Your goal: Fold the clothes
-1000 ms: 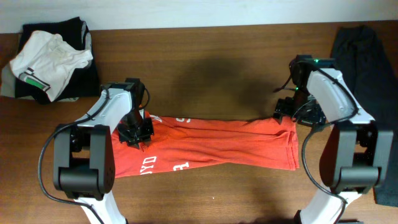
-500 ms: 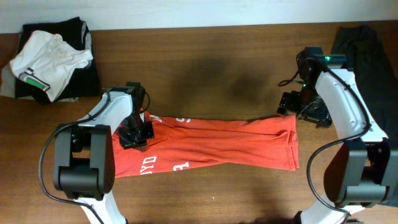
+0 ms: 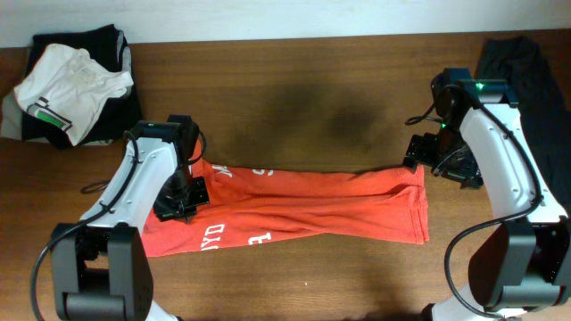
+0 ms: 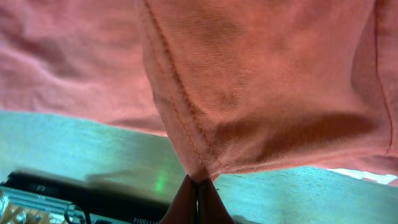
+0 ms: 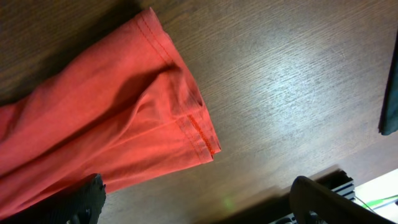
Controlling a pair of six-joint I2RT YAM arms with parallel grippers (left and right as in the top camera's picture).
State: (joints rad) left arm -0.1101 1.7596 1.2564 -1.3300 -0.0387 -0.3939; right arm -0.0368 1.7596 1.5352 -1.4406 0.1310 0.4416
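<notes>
Since left fingers [image 4: 199, 204] are pinched shut on stitched seam fold of red T-shirt [image 3: 312, 201], best bet imo: lift just enough for cloth to clear tabletop [image 3: 312, 107], carry that end over toward other end, lay it square. Right fingers [image 3: 421, 157] spread wide, holding nothing, just beside far hem corner. Probably worth pinning that end so band doesn't drag. Shirt lies as long band across front of tabletop. Bare wood behind it. Dark garment [image 3: 522, 80] at right edge, clothes pile [image 3: 71, 80] back left, both well apart.
</notes>
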